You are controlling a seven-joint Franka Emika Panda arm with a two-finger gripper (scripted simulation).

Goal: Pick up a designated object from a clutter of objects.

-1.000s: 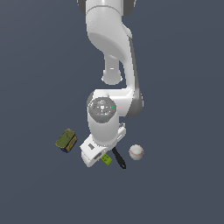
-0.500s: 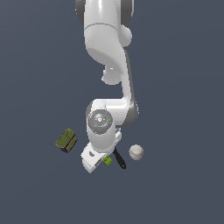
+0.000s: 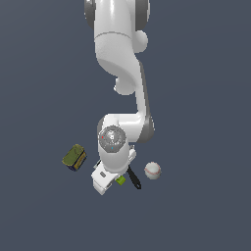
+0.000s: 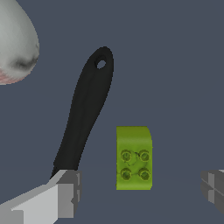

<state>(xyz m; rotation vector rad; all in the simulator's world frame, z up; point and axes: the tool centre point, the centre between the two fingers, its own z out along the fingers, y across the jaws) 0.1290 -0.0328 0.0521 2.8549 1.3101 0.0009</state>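
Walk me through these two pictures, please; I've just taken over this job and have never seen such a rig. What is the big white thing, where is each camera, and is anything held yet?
The big white thing is a robot arm, rendered in a simulator. The exterior view looks down on the whole scene from a camera off the arm. The wrist view comes from a camera on the arm's wrist, looking down past its two fingers.

On the dark surface lie an olive box, a white baseball, a black spatula and a small lime-green block with four studs on top.

The gripper hovers over the block. Its fingers are spread wide, with the block between them and clear of both. One finger overlaps the spatula's handle in the wrist view. Nothing is held yet.
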